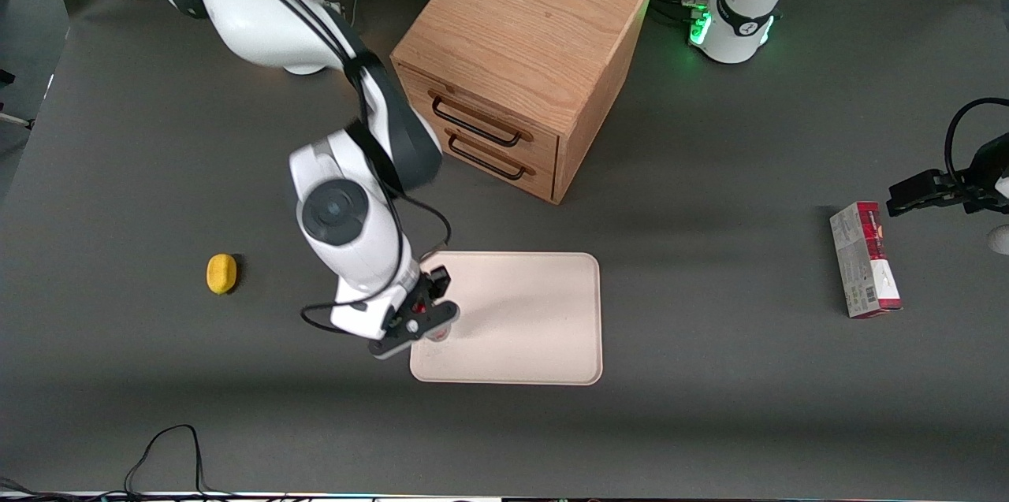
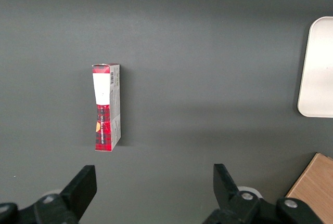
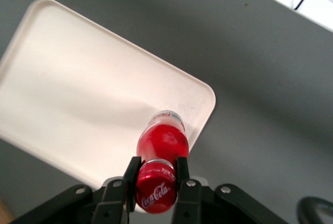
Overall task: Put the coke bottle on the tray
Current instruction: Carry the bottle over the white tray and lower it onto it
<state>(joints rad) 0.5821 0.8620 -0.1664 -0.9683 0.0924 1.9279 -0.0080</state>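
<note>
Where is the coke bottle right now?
The bottle is clamped by its cap in the claw, over the tray near the corner closest to the working arm's end and the front camera; whether its base touches the tray is unclear.

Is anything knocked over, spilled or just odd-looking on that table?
Nothing is spilled or damaged. The gripper is shut on the coke bottle, held upright over the tray near one corner. The carton lies flat toward the parked arm's end, and a small yellow object sits alone toward the working arm's.
</note>
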